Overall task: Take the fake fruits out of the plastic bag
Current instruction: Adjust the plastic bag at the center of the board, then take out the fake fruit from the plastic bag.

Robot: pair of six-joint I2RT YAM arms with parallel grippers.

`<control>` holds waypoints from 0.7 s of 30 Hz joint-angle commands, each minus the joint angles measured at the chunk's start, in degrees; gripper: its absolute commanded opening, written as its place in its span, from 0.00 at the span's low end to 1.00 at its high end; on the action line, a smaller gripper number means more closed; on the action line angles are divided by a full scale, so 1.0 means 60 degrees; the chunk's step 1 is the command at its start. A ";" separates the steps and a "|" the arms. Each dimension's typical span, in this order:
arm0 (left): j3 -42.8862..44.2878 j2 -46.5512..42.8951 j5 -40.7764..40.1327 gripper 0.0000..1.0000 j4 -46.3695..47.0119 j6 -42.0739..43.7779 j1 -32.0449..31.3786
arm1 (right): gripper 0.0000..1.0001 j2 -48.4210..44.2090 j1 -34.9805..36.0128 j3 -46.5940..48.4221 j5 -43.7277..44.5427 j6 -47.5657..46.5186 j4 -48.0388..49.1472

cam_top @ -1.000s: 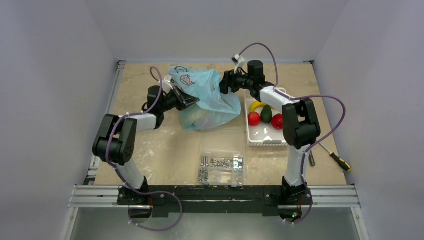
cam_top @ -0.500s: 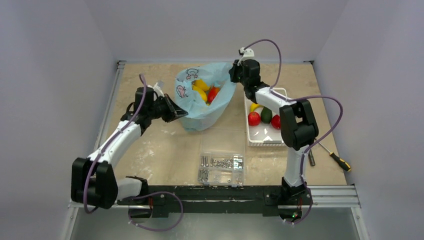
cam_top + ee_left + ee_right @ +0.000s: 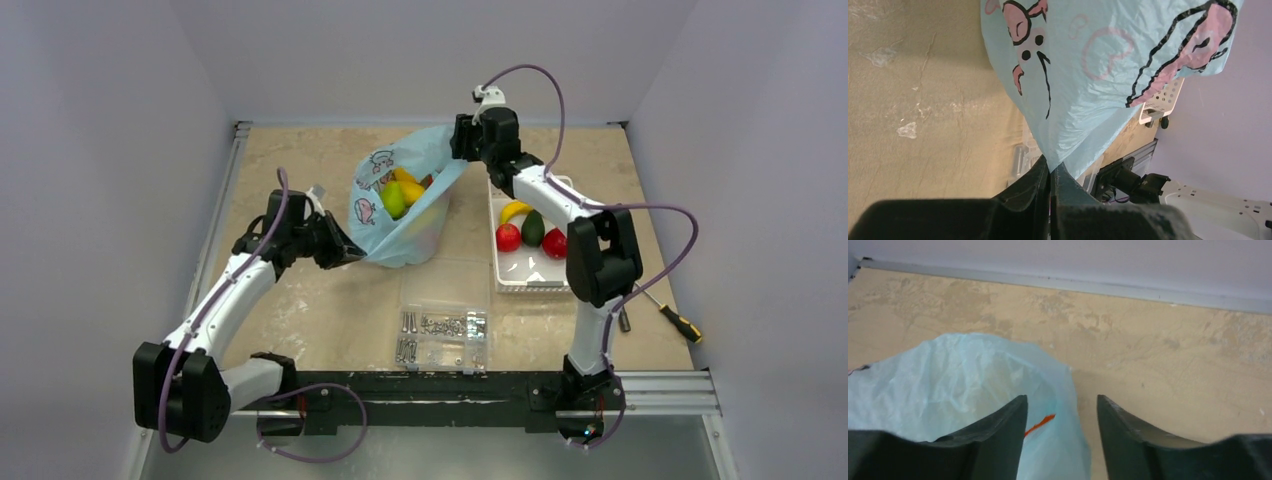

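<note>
Fake fruits (image 3: 394, 198) in plastic bag (image 3: 405, 238), more in white basket (image 3: 525, 270), left fingers (image 3: 1033, 186) clenching bag, right fingers (image 3: 1003, 432) parted

Left gripper (image 3: 1050, 172) pinched tight on lower fold of plastic bag (image 3: 1088, 100), pink cartoon print showing. Tan table (image 3: 923, 125) at left; white slotted basket (image 3: 1164, 99) beyond.

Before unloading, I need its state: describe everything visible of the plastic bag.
The plastic bag is thin, crinkly, translucent light-blue film printed with pink-and-black cartoons. It sits on the table, mouth open upward, yellow, green and red fake fruits showing inside. The left gripper pinches its near-left edge; the right gripper has fingers apart at its far rim.
</note>
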 commanded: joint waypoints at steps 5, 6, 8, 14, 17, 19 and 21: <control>0.0722 0.0844 0.1023 0.00 0.1361 -0.0689 -0.0166 | 0.71 -0.2693 0.0900 0.0308 0.1360 -0.0565 -0.3740; 0.0765 0.0895 0.1056 0.00 0.1451 -0.0759 -0.0223 | 0.73 -0.2829 0.1132 0.0262 0.1125 -0.0640 -0.3805; 0.0772 0.0959 0.1040 0.00 0.1708 -0.0959 -0.0351 | 0.71 -0.2906 0.1615 0.0269 0.0430 -0.0567 -0.3933; 0.0644 0.1207 0.0598 0.00 0.1877 -0.1260 -0.1010 | 0.52 -0.2056 0.2104 0.0086 -0.1853 0.0057 -0.3210; 0.0164 0.1030 -0.0147 0.00 0.1801 -0.1308 -0.1108 | 0.52 -0.1619 0.2440 -0.0387 -0.1580 -0.0170 -0.2385; -0.0175 0.0964 -0.0442 0.00 0.1799 -0.1291 -0.1110 | 0.51 -0.1243 0.2473 -0.0538 -0.1545 -0.0159 -0.2215; -0.0213 0.1066 -0.0688 0.00 0.1564 -0.1076 -0.1111 | 0.48 -0.0989 0.2520 -0.0596 -0.1491 -0.0098 -0.2286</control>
